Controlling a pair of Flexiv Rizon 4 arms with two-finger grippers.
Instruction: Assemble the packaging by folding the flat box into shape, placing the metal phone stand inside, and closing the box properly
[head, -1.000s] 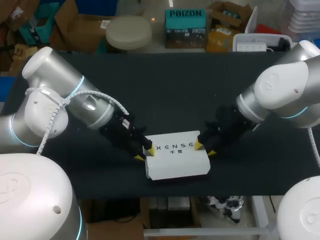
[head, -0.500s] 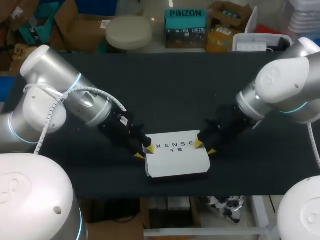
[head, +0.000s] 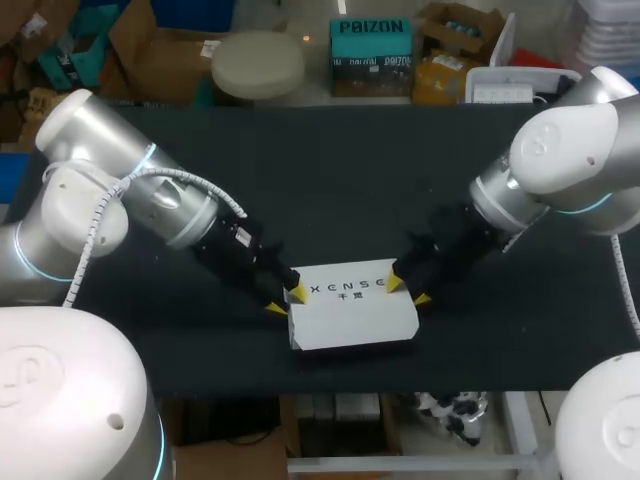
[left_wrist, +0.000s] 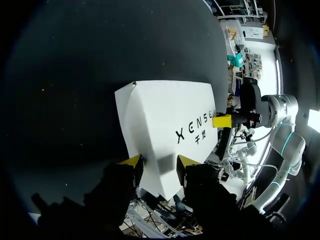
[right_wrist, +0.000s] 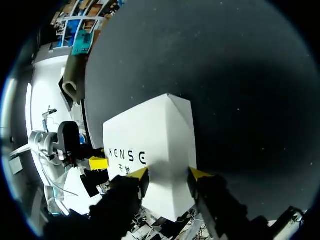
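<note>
Box (head: 352, 315) hangs low centre just above the worktop (head: 350, 180), its ends pinched by my left pincer (head: 286, 299) and right pincer (head: 408, 291); an uneven squeeze could buckle it or let it slip.

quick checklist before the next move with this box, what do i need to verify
1. Box folded into shape: ok, it is a white block held just above the table.
2. Top closed flat: ok in the head view, no raised flap shows.
3. Phone stand inside: cannot tell, the box hides whatever it holds.
4. Left claw at the box's left end: ok, that end sits in it.
5. Right claw at the box's right end: ok, that end sits in it.
6. Firm grip by either claw: cannot tell.
</note>
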